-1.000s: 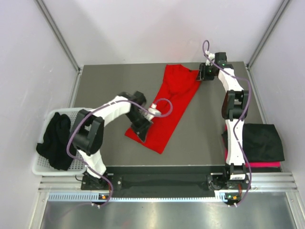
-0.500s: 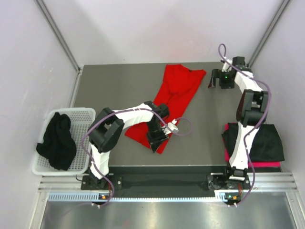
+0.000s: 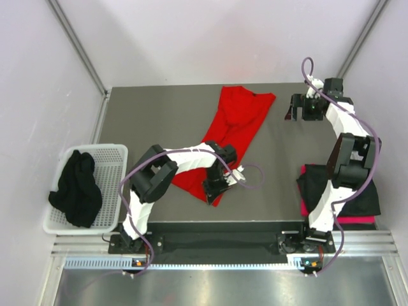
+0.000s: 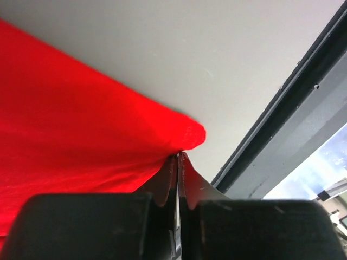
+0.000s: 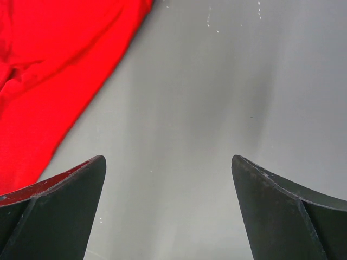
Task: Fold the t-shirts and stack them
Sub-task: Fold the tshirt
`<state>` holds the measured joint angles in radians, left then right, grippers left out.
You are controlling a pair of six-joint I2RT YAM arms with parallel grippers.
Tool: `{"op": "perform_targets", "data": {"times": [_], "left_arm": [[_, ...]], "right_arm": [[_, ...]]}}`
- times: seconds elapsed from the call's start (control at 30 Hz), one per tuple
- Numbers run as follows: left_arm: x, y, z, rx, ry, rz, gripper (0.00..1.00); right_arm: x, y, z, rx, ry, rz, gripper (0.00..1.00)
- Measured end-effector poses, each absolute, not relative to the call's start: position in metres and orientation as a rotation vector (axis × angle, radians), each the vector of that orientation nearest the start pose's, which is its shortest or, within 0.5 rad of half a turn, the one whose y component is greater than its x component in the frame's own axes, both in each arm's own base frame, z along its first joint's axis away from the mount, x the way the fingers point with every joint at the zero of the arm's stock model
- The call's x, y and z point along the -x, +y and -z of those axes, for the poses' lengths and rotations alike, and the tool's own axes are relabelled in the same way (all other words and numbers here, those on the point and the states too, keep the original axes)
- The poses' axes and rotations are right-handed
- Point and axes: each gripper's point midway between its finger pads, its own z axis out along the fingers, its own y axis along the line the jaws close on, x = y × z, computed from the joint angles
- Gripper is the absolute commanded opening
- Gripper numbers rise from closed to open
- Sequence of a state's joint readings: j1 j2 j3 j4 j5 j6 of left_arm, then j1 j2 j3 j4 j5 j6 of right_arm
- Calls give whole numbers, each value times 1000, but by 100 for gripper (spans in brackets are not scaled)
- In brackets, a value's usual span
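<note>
A bright red t-shirt (image 3: pixel 233 127), folded into a long strip, lies slantwise on the grey table (image 3: pixel 153 115). My left gripper (image 3: pixel 213 189) is shut, its tips touching the strip's near corner. In the left wrist view the closed tips (image 4: pixel 178 156) meet the cloth's (image 4: pixel 81 124) rounded corner; I see no cloth between them. My right gripper (image 3: pixel 294 116) is open and empty over bare table, right of the shirt's far end. The right wrist view shows its gripper (image 5: pixel 168 160) with the shirt (image 5: pixel 49 70) at the upper left. A folded black t-shirt (image 3: pixel 357 185) lies on a pinkish-red one (image 3: pixel 347 220) at the right.
A white mesh basket (image 3: pixel 111 156) at the left edge holds a crumpled black t-shirt (image 3: pixel 76 188). The table's dark front edge (image 4: pixel 282 130) runs close to my left gripper. White walls and metal posts close in the back and sides.
My left gripper moved right along the red shirt's near edge to its near corner. My right gripper rose from beside the far end, moved right and stands open. The shirt stayed put.
</note>
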<state>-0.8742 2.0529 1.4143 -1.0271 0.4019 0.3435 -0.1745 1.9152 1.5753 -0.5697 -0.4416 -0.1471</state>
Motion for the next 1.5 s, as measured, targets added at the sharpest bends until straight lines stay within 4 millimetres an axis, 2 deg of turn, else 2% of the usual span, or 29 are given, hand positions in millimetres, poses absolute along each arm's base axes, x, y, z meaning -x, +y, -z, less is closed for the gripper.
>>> {"op": "perform_targets", "data": {"times": [0.1,0.2,0.33,0.47,0.5,0.6,0.67,0.77,0.83,0.87,0.93,1.0,1.07,1.13,1.2,1.33,1.5], "left_arm": [[-150,-279,-12,-1885,2717,593,0],[-129,-287,-12,-1961,2724,610,0],[-104,-304,-12,-2089,2648,601,0],[-89,-321,-13,-2175,2566,593,0],[-88,-323,-13,-2182,2554,590,3],[-95,-324,-15,-2175,2514,537,20],[-111,-324,-23,-2127,2462,473,23],[-148,-320,-61,-1953,2403,470,24],[-181,-311,-94,-1776,2386,505,25],[-205,-302,-113,-1652,2381,516,25],[-253,-276,-146,-1402,2371,524,25],[-296,-241,-169,-1174,2371,491,25],[-318,-214,-180,-1036,2379,451,25],[-328,-200,-185,-943,2387,435,24],[-333,-192,-185,-866,2399,437,22],[-340,-171,-174,-715,2453,425,19],[-360,-137,-158,-526,2502,409,18]], "right_arm": [[-475,-14,-130,153,2389,-408,100],[-468,-18,-133,145,2386,-417,100],[-457,-25,-144,138,2375,-418,100],[-447,-25,-155,160,2348,-422,100],[-444,-24,-158,168,2341,-423,100],[-427,-19,-164,193,2326,-431,100],[-411,-14,-173,212,2299,-434,100],[-383,2,-200,251,2220,-476,100],[-367,21,-222,279,2144,-580,100],[-358,35,-231,296,2103,-666,100],[-341,66,-234,316,2080,-883,100],[-328,93,-220,322,2123,-1099,100],[-319,119,-188,316,2213,-1279,100],[-301,141,-151,279,2348,-1427,100],[-279,161,-130,266,2445,-1516,97],[-232,196,-108,256,2573,-1616,87],[-187,210,-74,124,2733,-1640,78]]}}
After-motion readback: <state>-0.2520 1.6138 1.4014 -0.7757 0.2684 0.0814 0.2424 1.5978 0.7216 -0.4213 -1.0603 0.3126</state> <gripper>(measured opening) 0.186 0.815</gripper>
